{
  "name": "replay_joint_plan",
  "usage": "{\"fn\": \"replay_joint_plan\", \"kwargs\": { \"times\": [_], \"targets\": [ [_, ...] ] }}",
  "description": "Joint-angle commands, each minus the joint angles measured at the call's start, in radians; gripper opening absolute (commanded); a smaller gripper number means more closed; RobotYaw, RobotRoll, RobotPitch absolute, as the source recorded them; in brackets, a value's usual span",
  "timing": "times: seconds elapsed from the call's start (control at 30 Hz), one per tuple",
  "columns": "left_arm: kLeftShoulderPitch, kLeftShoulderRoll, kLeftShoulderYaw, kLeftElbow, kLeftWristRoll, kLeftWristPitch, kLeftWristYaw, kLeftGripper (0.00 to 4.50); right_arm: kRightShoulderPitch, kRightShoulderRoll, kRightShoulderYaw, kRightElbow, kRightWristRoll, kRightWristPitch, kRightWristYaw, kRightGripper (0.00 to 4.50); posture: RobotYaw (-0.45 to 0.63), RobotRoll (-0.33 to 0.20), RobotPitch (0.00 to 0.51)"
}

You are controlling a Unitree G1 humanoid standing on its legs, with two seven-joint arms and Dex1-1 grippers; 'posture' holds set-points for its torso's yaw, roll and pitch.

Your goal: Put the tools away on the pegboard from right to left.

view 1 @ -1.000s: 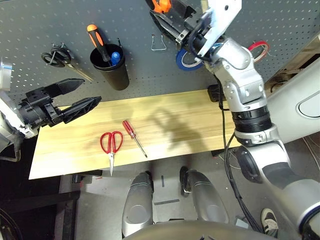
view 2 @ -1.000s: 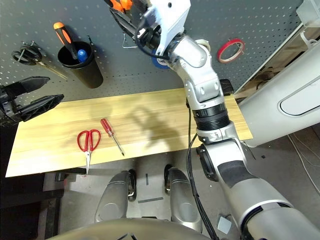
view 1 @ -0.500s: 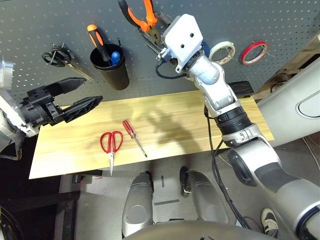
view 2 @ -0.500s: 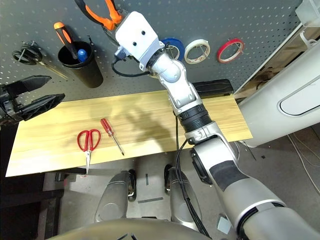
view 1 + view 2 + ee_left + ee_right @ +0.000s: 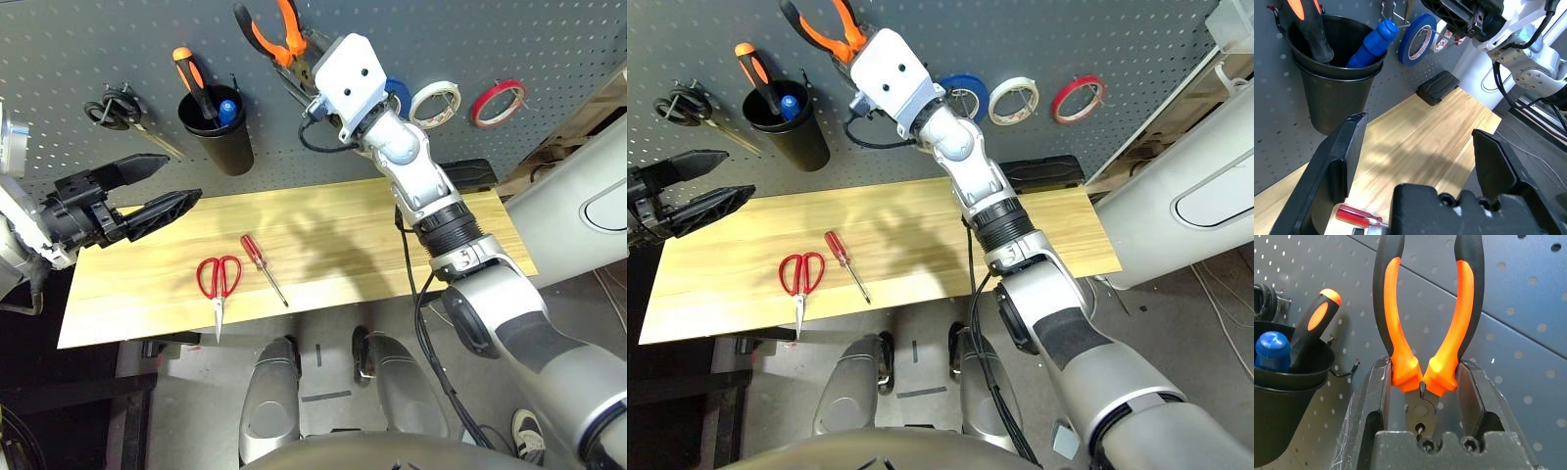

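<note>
Right to left order is being worked. The pliers (image 5: 1405,367) have been carried toward seven o'clock in the head view over the last second, off the spot in front of the blue tape (image 5: 1405,44); over the last half second almost no travel is seen. Free travel is judged to have given way to fine placing.

The pliers are clamped between both fingers of the right gripper (image 5: 1424,362) near the pivot, handles up and spread, nose down. They lie against or close before the pegboard (image 5: 323,157), at about one o'clock from the black cup (image 5: 227,154). The wire hook seen there a second ago is now masked in the head view; whether the pliers have been caught on it cannot be told. Release is judged unsafe until that is confirmed: a drop is the likely fault.

The left gripper (image 5: 182,176) is held with fingers wide apart, nothing between them, at about eight o'clock from the cup. No change is noted there.

The red tape ring (image 5: 1059,106) is hung at three o'clock from the cup, clear of the arm; that item is judged done. The red-handled scissors (image 5: 217,302) are left on the wooden table (image 5: 343,245) at six o'clock from the cup, with the screwdriver (image 5: 252,250) beside them toward two o'clock. Both are judged still to be put away.
</note>
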Motion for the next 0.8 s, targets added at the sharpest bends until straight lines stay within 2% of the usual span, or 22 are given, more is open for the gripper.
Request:
{"fn": "replay_joint_plan", "kwargs": {
  "times": [0.03,0.43,0.6,0.7,0.8],
  "targets": [
    [0.012,-0.003,-0.003,-0.026,-0.016,0.023,0.008,4.5,-0.018,0.003,-0.029,0.041,0.018,-0.032,-0.009,2.03,0.14,0.0,0.173],
    [-0.008,-0.015,-0.025,-0.04,-0.027,0.036,0.027,4.5,-0.034,0.006,-0.077,0.166,0.042,-0.016,-0.029,2.03,0.14,0.0,0.176],
    [-0.019,-0.029,-0.045,-0.046,-0.034,0.042,0.039,4.5,-0.023,-0.008,-0.098,0.112,0.071,0.015,0.002,3.31,0.13,0.0,0.176],
    [-0.029,-0.042,-0.06,-0.05,-0.045,0.053,0.054,4.5,-0.007,-0.025,-0.106,0.037,0.103,0.057,0.038,4.45,0.13,0.0,0.177],
    [-0.055,-0.063,-0.087,-0.058,-0.065,0.088,0.107,4.5,0.034,-0.06,-0.14,-0.132,0.211,0.195,0.126,4.49,0.12,0.0,0.176]
  ]
}}
